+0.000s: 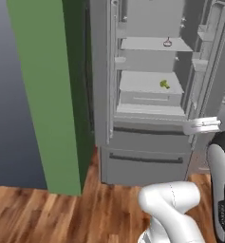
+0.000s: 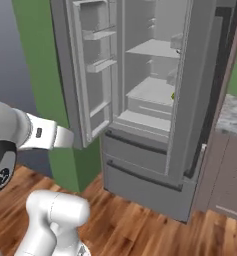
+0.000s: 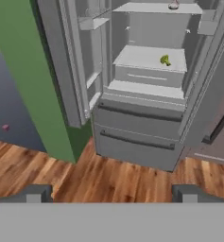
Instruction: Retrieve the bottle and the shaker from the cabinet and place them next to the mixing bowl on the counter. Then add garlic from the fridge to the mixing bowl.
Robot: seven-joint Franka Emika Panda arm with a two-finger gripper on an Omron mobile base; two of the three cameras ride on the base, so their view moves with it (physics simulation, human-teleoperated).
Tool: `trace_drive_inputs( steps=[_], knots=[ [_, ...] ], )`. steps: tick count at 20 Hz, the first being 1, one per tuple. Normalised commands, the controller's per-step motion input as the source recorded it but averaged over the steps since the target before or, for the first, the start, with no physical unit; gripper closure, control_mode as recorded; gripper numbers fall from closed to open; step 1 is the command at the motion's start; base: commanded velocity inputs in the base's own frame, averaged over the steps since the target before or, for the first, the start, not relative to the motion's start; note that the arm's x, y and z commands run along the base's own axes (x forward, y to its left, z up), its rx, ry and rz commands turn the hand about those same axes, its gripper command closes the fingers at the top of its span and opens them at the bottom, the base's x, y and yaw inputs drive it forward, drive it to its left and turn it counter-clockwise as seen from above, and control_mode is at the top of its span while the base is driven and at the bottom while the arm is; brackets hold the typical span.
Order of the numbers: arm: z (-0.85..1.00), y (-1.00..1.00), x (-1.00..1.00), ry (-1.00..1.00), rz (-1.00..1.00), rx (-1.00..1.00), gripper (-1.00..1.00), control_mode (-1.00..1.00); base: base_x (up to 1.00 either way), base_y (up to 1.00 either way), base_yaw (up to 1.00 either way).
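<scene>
1. The claw (image 3: 111,191) is spread wide and empty, facing the open fridge (image 3: 146,132) from well back; it looks ready to reach in
2. The garlic (image 1: 167,42), a small pale bulb, sits on the upper shelf (image 1: 152,45), well apart from the claw
3. A green item (image 1: 164,84) lies on the shelf below
4. Both doors stand swung wide, so the shelves can be reached

Fridge (image 3: 146,118) doors both swung wide, shelf bay open head-on; 2 door panels and green wall (image 3: 23,71) flank sides.
</scene>
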Motion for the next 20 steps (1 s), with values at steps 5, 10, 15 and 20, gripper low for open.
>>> trace_drive_inputs(
  steps=[5, 10, 15, 20],
  knots=[
    [0.0, 0.0, 0.0, 0.0, 0.0, 0.0, -1.0, 1.0, 0.2, 0.84, -0.26],
    [0.0, 0.0, 0.0, 0.0, 0.0, 0.0, -1.0, 1.0, 0.07, -0.3, -0.58],
    [0.0, 0.0, 0.0, 0.0, 0.0, 0.0, -1.0, 1.0, 0.55, 0.03, -0.51],
    [0.0, 0.0, 0.0, 0.0, 0.0, 0.0, -1.0, 1.0, 0.93, 0.3, -0.2]
  ],
)
